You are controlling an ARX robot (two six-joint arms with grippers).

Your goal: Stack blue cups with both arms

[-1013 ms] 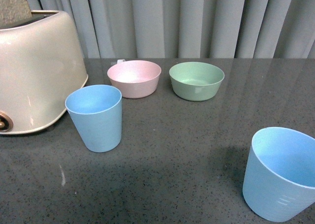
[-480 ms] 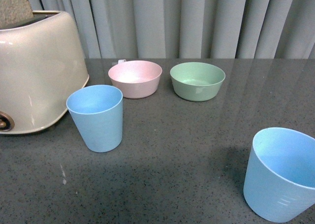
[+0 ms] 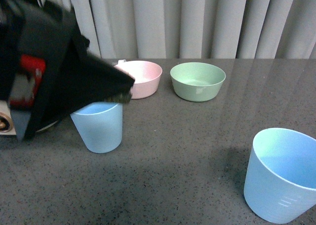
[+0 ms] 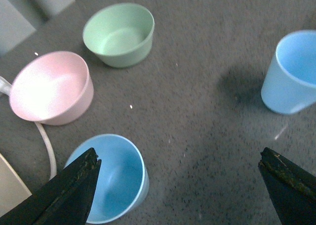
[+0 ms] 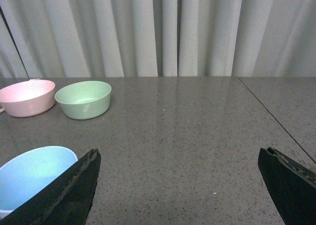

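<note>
Two light-blue cups stand upright on the dark grey table. The left blue cup [image 3: 98, 128] has my left gripper [image 3: 118, 89] hovering just above its rim, a large black wedge with a red mark. In the left wrist view this cup [image 4: 111, 178] lies beside one fingertip, and the left gripper [image 4: 177, 160] is open wide with bare table between its fingers. The right blue cup [image 3: 281, 175] stands near the front right and also shows in that wrist view [image 4: 291, 74]. My right gripper [image 5: 177, 158] is open, with that cup [image 5: 34, 173] just outside one finger.
A pink bowl [image 3: 143, 76] and a green bowl [image 3: 197, 80] stand side by side at the back, before a grey curtain. A cream toaster [image 3: 5, 121] sits at the left, mostly hidden by my arm. A white cable [image 4: 47, 146] runs past the pink bowl.
My left gripper has swung into the front view from the left and now hangs over the left blue cup, covering the toaster. Cups and bowls have not moved.
</note>
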